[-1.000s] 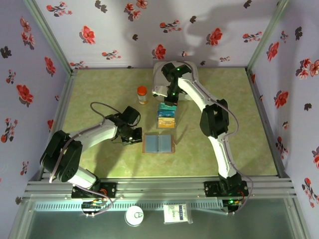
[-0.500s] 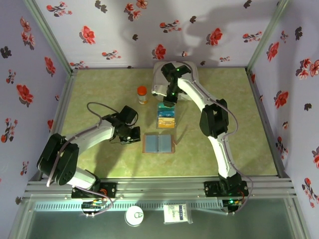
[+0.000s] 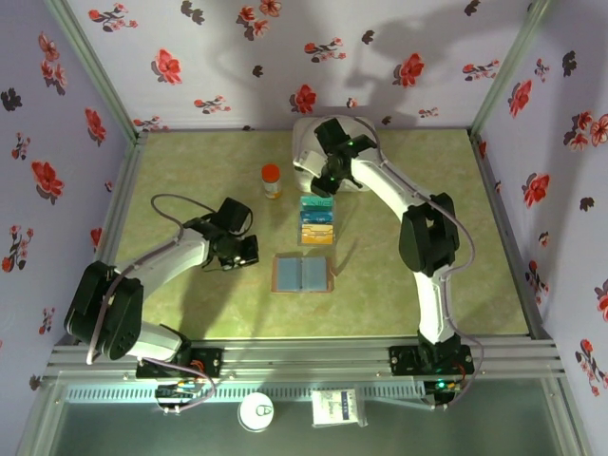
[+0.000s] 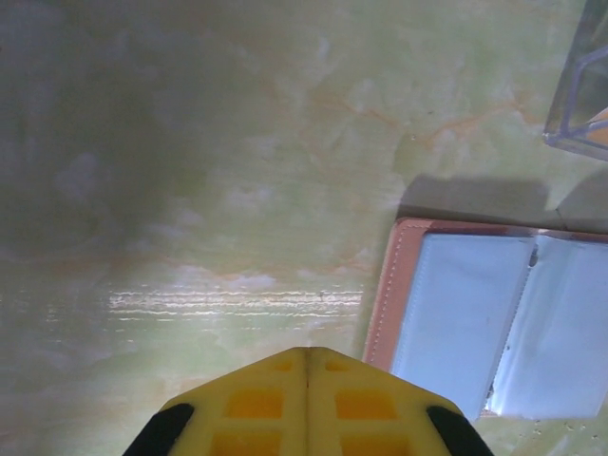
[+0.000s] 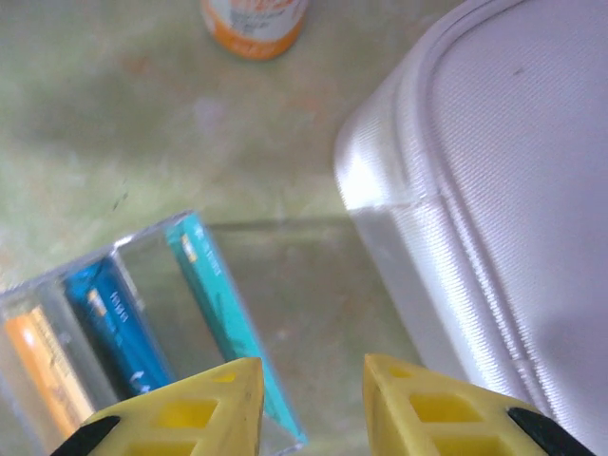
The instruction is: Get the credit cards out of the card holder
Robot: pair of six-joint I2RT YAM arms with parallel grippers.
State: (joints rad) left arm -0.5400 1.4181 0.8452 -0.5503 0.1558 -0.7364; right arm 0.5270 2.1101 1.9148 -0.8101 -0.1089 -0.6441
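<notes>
Card holder open flat at centre of desk, blue-grey panels up. Credit cards slotted in clear rack, 12 o'clock of holder. Left hand closed, empty, 9 o'clock of holder. Right hand narrowly parted, empty, over rack.

— Where does the top view sit?
— High above and behind the arm bases, facing down and forward. It is far enough off to take in the whole table and both arms.
— And the left wrist camera?
— Just behind the left gripper, looking steeply down from very near the tabletop. The card holder lies ahead-right of the fingertips.
— The right one?
— Behind the right gripper, also close and tilted down. The credit cards are ahead-left of its tips, the white case ahead-right.
— Any overlap?
— Both wrist patches fall inside the top view. The clear box around the cards shows in each wrist view.
</notes>
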